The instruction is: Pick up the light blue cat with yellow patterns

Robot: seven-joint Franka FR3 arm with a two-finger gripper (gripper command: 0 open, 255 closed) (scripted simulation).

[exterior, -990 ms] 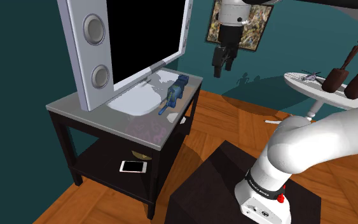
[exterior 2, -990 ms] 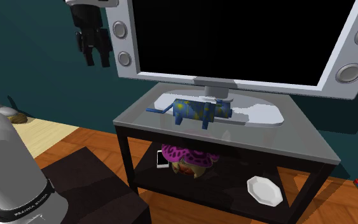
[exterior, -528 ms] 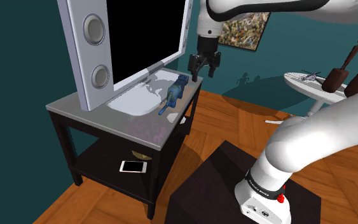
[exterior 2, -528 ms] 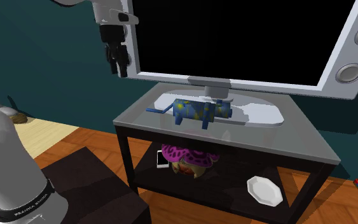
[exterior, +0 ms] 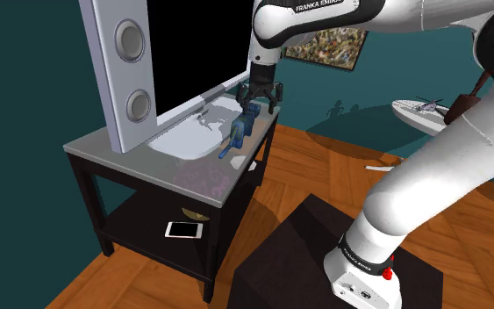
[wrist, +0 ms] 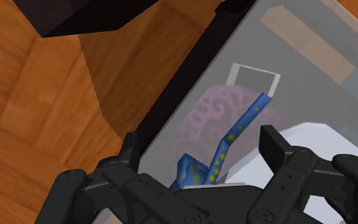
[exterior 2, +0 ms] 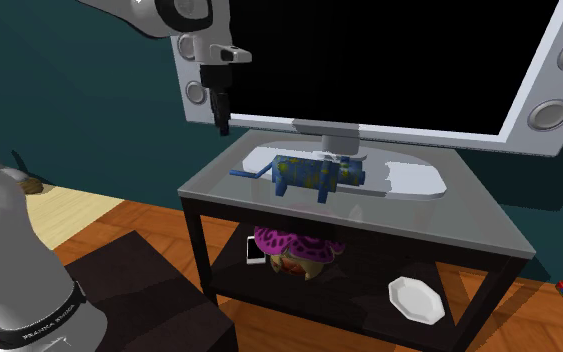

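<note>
The blue cat (exterior 2: 314,173) with yellow spots stands on its legs on the glass-topped table (exterior 2: 449,222), in front of the TV's foot. It also shows at the table's far end (exterior: 241,128) in the shoulder view. My gripper (exterior 2: 221,122) hangs above the table, over the cat's tail end and apart from it. In the shoulder view the gripper (exterior: 261,99) stands just above the cat. In the wrist view the fingers (wrist: 130,147) stand apart, and the cat's starred tail (wrist: 229,141) lies below the gap. The gripper (wrist: 201,147) is open and holds nothing.
A big silver TV (exterior 2: 369,60) stands right behind the cat. On the shelf under the glass lie a purple patterned thing (exterior 2: 294,245), a white phone (exterior: 184,230) and a white plate (exterior 2: 415,298). A round white side table (exterior: 425,118) with brown figures stands beyond the stand (exterior: 297,255).
The arm swung from high beside the TV down and in toward the table. The gripper now hangs low over the cat's tail end. The cat has not moved.
</note>
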